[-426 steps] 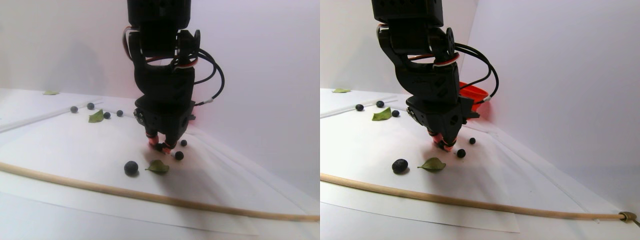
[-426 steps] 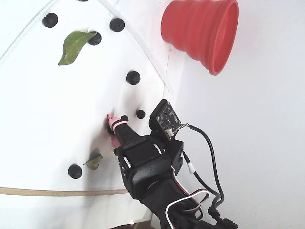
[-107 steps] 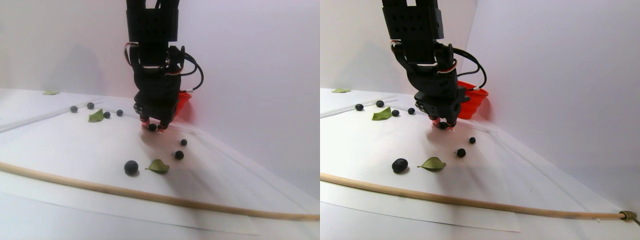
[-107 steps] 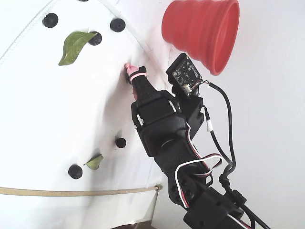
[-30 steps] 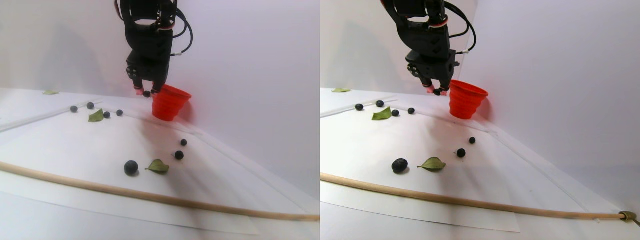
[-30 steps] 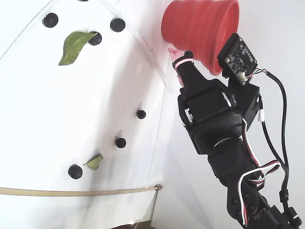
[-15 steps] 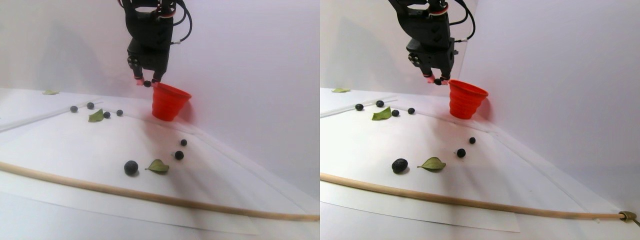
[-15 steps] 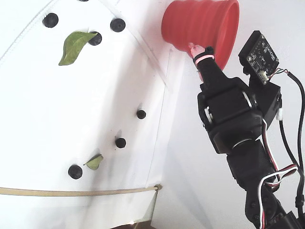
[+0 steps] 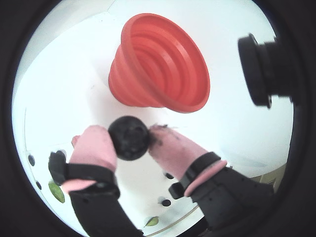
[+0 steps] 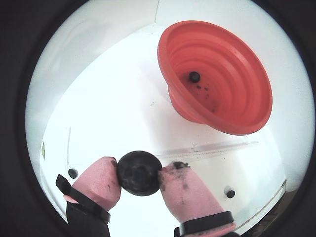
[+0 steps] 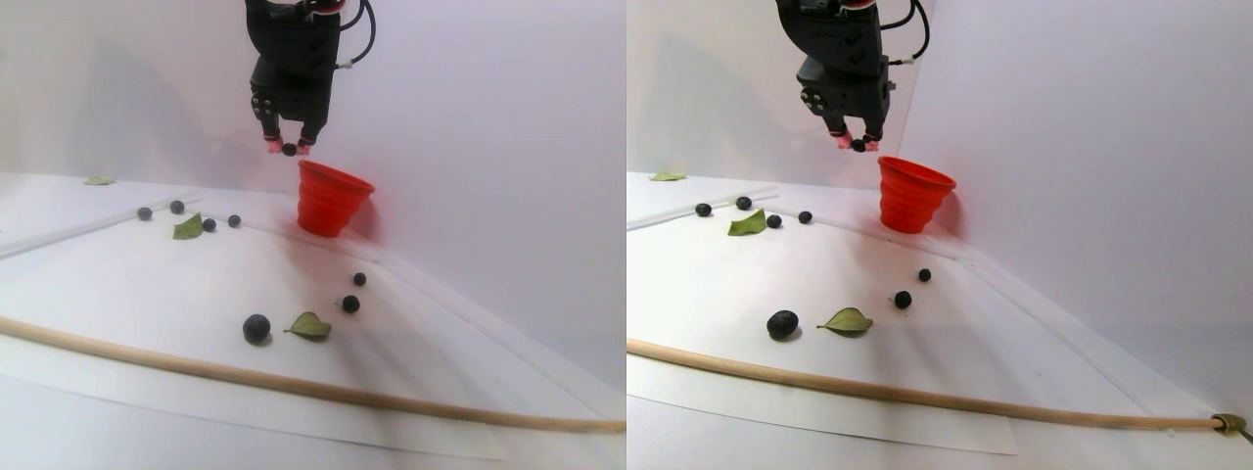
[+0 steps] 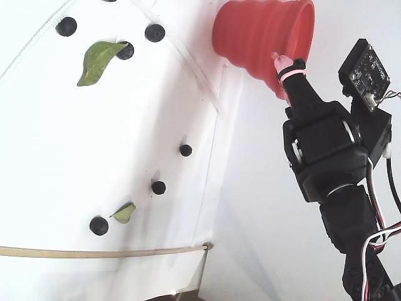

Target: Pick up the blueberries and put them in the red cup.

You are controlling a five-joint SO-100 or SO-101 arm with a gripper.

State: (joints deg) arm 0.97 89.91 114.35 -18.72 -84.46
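My gripper (image 10: 139, 174) is shut on one blueberry (image 10: 138, 170), pinched between its two pink fingertips. In the stereo pair view the gripper (image 11: 288, 149) hangs in the air just left of and above the rim of the red cup (image 11: 328, 201). The red cup (image 10: 232, 84) stands upright against the back wall, and a small blueberry (image 10: 194, 76) lies on its bottom. In a wrist view the held berry (image 9: 128, 136) shows below the cup (image 9: 158, 64). Several blueberries lie on the white sheet, among them a large one (image 11: 256, 328) and two small ones (image 11: 350, 304) (image 11: 359, 279).
Two green leaves (image 11: 310, 326) (image 11: 188, 228) lie among the berries. A long wooden stick (image 11: 294, 387) runs across the sheet's front edge. A white wall rises close behind and beside the cup. In the fixed view the arm (image 12: 326, 157) reaches in from the lower right.
Over the last second the gripper has risen with the blueberry and drifted toward the cup's rim. The berries and leaves on the sheet have not moved.
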